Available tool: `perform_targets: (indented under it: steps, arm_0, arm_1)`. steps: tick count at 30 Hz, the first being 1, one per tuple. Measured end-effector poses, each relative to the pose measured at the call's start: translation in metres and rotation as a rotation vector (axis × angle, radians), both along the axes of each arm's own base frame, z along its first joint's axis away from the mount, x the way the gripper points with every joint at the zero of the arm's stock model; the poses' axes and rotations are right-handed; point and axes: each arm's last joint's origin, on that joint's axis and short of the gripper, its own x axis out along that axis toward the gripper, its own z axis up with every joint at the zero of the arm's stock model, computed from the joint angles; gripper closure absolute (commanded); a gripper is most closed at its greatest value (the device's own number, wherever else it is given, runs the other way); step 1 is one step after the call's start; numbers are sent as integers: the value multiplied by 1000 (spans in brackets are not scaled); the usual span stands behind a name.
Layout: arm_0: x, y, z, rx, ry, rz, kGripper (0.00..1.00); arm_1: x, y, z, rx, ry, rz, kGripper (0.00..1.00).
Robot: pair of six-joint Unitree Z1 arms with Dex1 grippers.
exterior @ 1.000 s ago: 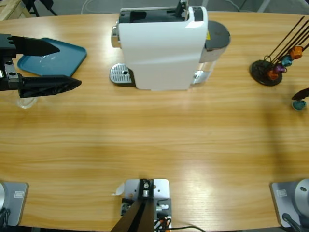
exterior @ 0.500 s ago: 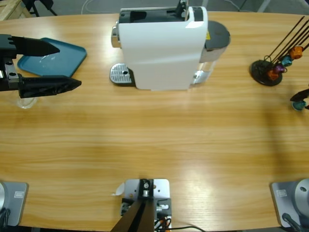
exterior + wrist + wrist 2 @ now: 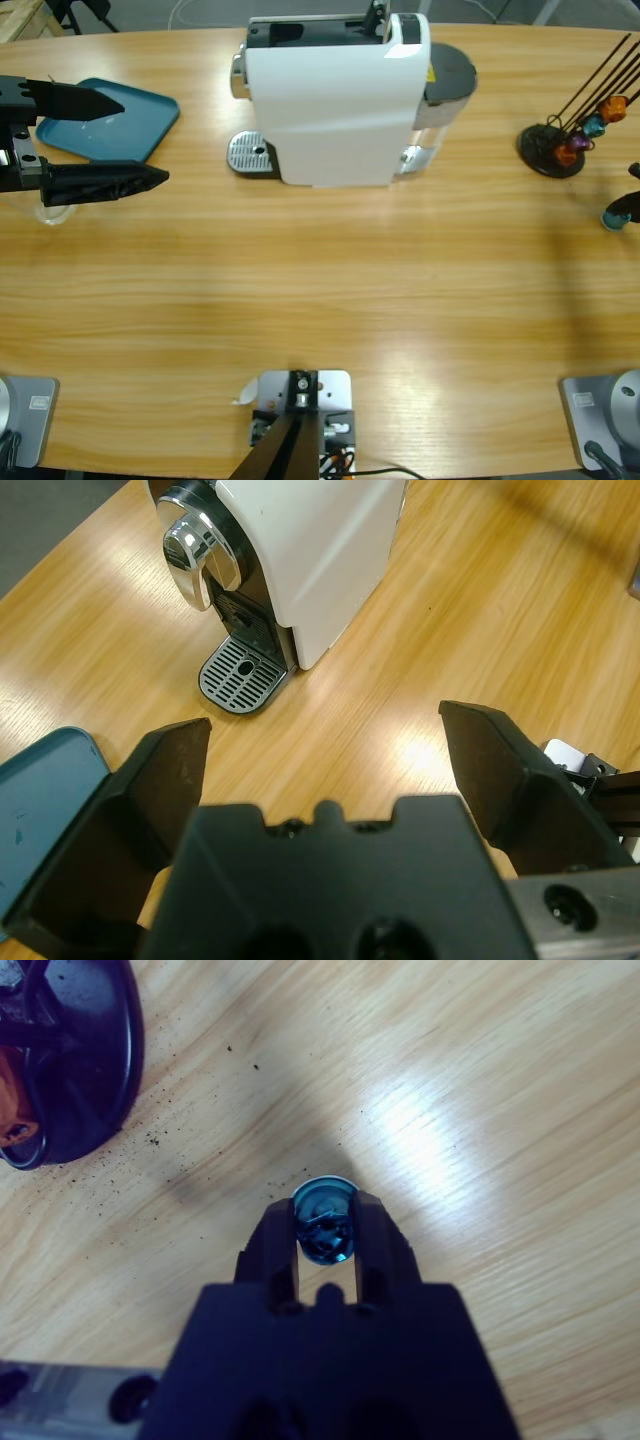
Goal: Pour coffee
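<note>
A long wooden table is seen from above. At the back, near the middle, stands a white coffee machine, lying lengthwise across the table with its chrome spout and round perforated drip tray at its left end and a grey water tank at its right end. The drip tray is bare.

At the far left edge, the left gripper reaches in with its two black jaws spread wide apart, holding nothing. The tips point toward the coffee machine. One jaw lies over a teal tray; the other hangs just in front of it. Under that jaw, the rim of a clear drinking glass shows faintly on the wood. Any coffee in it cannot be made out, and most of the glass is hidden by the gripper. In the left wrist view, open table lies between the jaws and the drip tray, with nothing in the way.

At the far right edge, the right gripper is clamped on a small shiny blue capsule, whose round face looks away from the gripper, just above the wood. Nearby stands a dark round capsule stand with thin black rods leaning to the upper right and carrying orange, blue and purple capsules. Dark crumbs dot the table beside its base.
</note>
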Motion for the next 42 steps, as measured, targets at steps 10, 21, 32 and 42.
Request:
perform_targets:
  steps: [10, 21, 32, 42]
  arm_0:
    - [0, 1, -2, 5, 2, 7, 9]
    - [0, 1, -2, 5, 2, 8, 9]
    - [0, 1, -2, 5, 2, 8, 6]
    - [-1, 2, -1, 3, -3, 11, 7]
  arm_1:
    - [1, 0, -1, 1, 3, 0, 1000]
    - [0, 0, 0, -2, 1, 7, 1000]
    - [-29, 24, 39, 146, -136, 170, 1000]
    - [-40, 113, 90, 261, -590, 1018, 1000]
